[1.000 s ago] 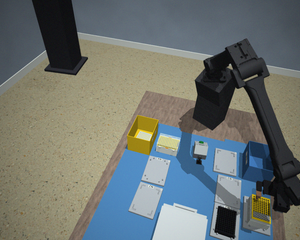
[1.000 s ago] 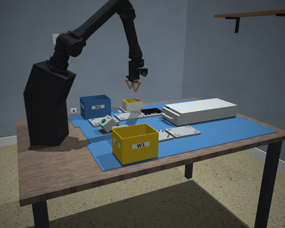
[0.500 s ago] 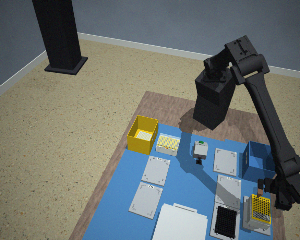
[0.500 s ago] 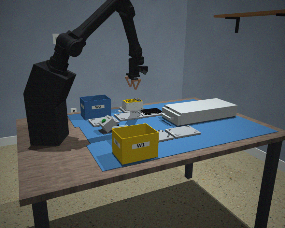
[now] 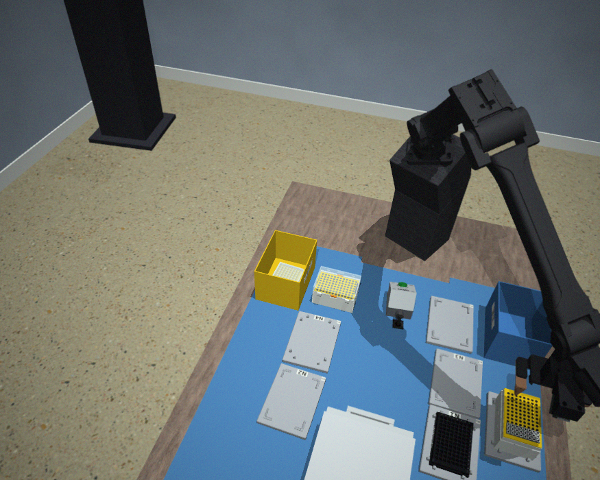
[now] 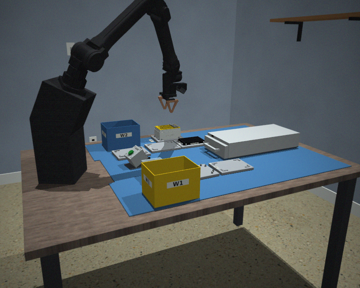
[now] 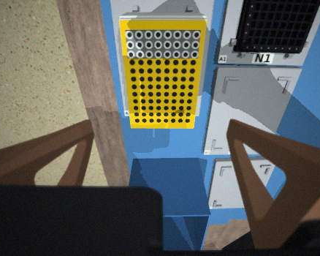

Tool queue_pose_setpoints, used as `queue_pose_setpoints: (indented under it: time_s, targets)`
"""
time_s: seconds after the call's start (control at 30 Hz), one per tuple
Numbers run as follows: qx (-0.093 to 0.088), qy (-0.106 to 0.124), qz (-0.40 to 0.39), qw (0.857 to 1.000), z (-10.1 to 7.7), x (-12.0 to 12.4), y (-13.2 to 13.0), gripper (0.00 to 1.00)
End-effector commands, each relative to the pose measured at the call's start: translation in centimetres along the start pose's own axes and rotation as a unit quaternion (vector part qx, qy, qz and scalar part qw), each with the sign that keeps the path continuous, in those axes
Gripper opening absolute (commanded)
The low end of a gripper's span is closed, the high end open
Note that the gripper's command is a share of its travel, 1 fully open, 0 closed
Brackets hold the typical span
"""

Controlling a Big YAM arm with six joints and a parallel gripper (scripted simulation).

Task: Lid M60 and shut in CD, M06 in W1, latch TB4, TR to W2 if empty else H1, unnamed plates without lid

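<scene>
My gripper (image 5: 520, 383) (image 6: 168, 105) (image 7: 160, 126) is open and empty. It hangs well above the near end of the tip rack TR (image 5: 520, 415) (image 6: 166, 127) (image 7: 161, 84). The rack is yellow with a few rows of tips at one end and sits on a grey nest. The yellow bin W1 (image 5: 277, 294) (image 6: 170, 182) holds a clear plate (image 5: 286, 271). The tip box TB4 (image 5: 335, 287) stands between W1 and the green DONE key (image 5: 402, 284) (image 6: 130, 152). The cooler CD (image 5: 359, 446) (image 6: 254, 139) is at the front. No white plate or lid shows.
The blue bin W2 (image 5: 507, 351) (image 6: 120, 134) (image 7: 169, 172) stands right behind the rack, under my wrist. A black plate (image 5: 450, 444) (image 6: 191, 140) (image 7: 276, 23) sits on nest N1. Nests N4 (image 5: 311, 341), N3 (image 5: 456, 379) and N2 (image 5: 292, 400) are bare.
</scene>
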State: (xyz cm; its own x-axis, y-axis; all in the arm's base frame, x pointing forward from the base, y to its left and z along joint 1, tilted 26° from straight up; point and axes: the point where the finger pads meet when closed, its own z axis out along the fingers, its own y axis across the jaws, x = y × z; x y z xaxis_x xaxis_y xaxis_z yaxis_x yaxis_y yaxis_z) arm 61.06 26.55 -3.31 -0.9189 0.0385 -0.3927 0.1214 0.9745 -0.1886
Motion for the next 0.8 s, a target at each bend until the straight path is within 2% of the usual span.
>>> queue_pose_setpoints:
  time_s: [0.0, 0.7, 0.73, 0.77]
  targets:
    - [0.000, -0.002, 0.003, 1.000, -0.9, 0.2, 0.3, 1.00]
    - [0.000, -0.002, 0.003, 1.000, -0.9, 0.2, 0.3, 1.00]
    - [-0.010, -0.020, -0.012, 1.000, -2.1, -1.1, -0.4, 0.00]
    - [-0.008, -0.019, -0.024, 0.999, -1.9, -1.1, -1.1, 0.00]
